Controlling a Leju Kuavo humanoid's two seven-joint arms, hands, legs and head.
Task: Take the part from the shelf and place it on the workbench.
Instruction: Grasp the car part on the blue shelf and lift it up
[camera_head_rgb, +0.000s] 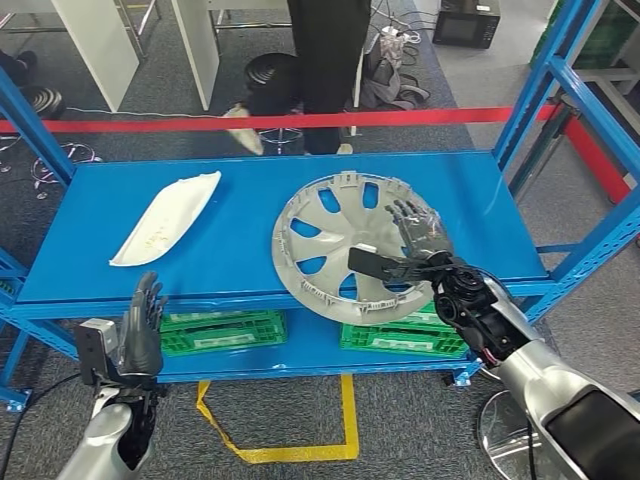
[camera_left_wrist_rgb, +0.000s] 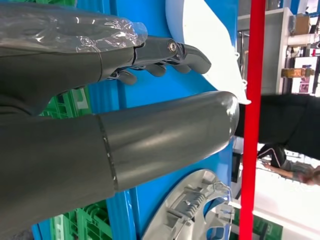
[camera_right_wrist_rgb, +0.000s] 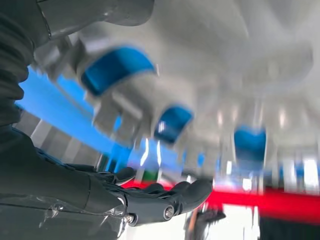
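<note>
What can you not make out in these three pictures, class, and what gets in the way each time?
- Right hand grip on the wheel cover: head view, fingers overlap the cover; right wrist view blurred.
- Green crates: head view, shelf board hides their tops.
- Person: cut off by the top edge.

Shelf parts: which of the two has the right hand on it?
The round silver wheel cover, on the shelf's right side. The right hand lies on its rim; the flat white part lies untouched to the left.
</note>
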